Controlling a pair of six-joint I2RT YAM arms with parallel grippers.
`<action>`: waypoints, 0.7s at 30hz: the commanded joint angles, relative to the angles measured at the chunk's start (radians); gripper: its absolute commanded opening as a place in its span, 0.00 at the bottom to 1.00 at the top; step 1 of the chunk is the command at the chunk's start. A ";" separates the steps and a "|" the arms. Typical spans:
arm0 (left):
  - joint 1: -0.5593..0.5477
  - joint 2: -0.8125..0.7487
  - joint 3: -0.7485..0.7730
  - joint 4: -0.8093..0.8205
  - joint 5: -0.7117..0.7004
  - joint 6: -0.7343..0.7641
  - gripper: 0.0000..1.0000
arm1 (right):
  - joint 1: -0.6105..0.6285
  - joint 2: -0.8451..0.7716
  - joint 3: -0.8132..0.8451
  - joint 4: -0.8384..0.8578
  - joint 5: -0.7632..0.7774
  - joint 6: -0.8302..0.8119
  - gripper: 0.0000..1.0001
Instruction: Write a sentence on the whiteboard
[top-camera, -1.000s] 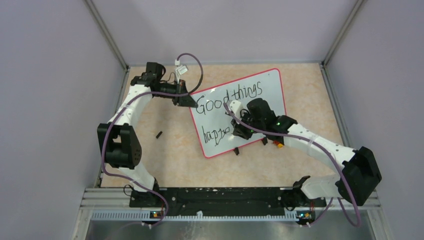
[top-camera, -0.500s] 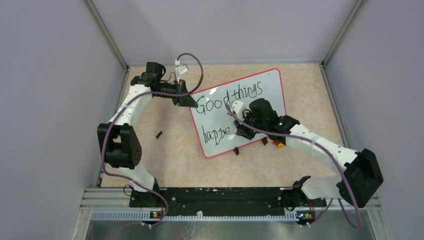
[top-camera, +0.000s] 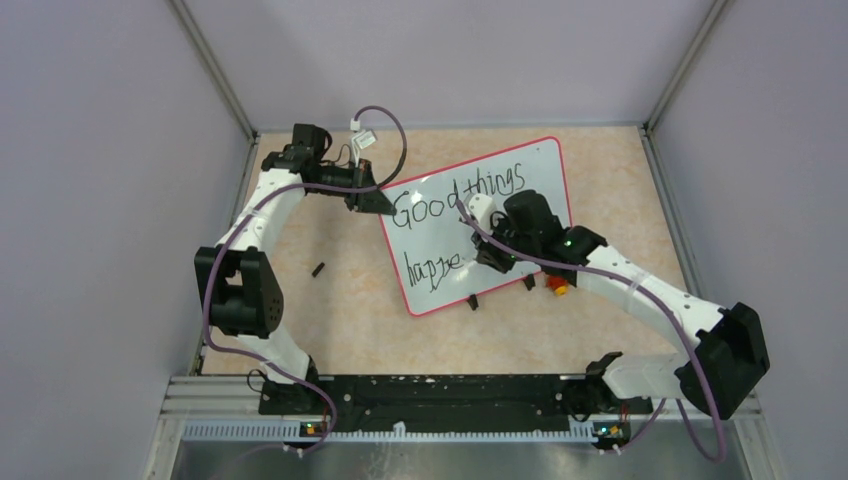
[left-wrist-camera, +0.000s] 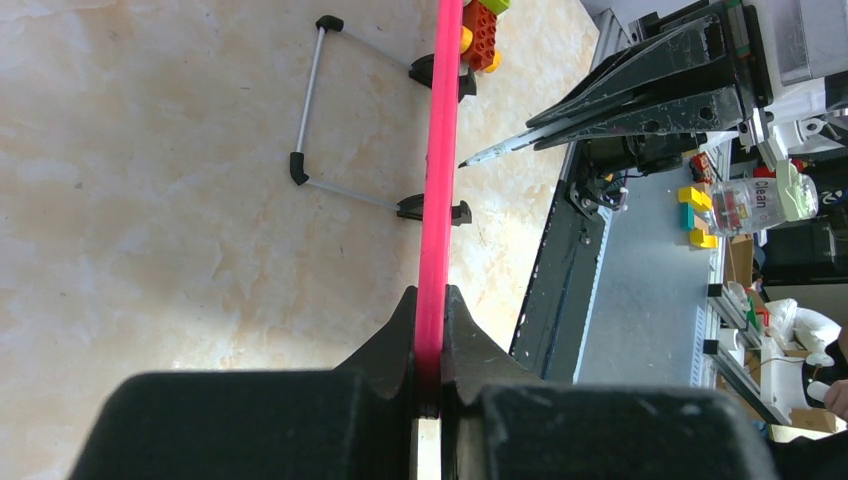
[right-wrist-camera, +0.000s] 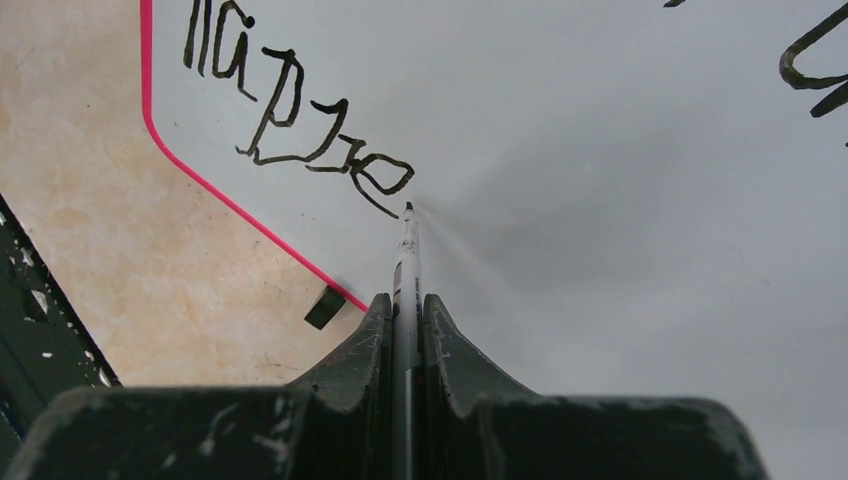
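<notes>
While "Good things" is done, the sentence (right-wrist-camera: 300, 135) reaches only "happe" below, ending just ahead of the marker (right-wrist-camera: 407, 250) clenched in the right end effector (right-wrist-camera: 405, 300). The rest of the word looks left to write. The left end effector (left-wrist-camera: 430, 295) clamps the edge of the board (top-camera: 545, 165).

Seen from above, the right pincer (top-camera: 485, 260) hides the tail of the sentence (top-camera: 432, 268).

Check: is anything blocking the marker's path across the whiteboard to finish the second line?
Nothing visible. The right tool holds the marker with its tip at the last stroke of the sentence, and the whiteboard beyond it is bare white.
</notes>
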 joint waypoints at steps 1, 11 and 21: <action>0.000 0.007 0.040 0.055 -0.114 0.045 0.00 | -0.008 -0.021 0.053 0.043 0.028 0.001 0.00; 0.000 0.007 0.040 0.055 -0.114 0.046 0.00 | -0.008 -0.003 0.012 0.080 0.054 0.003 0.00; 0.000 0.006 0.039 0.056 -0.112 0.046 0.00 | -0.008 -0.030 -0.085 0.077 0.038 0.008 0.00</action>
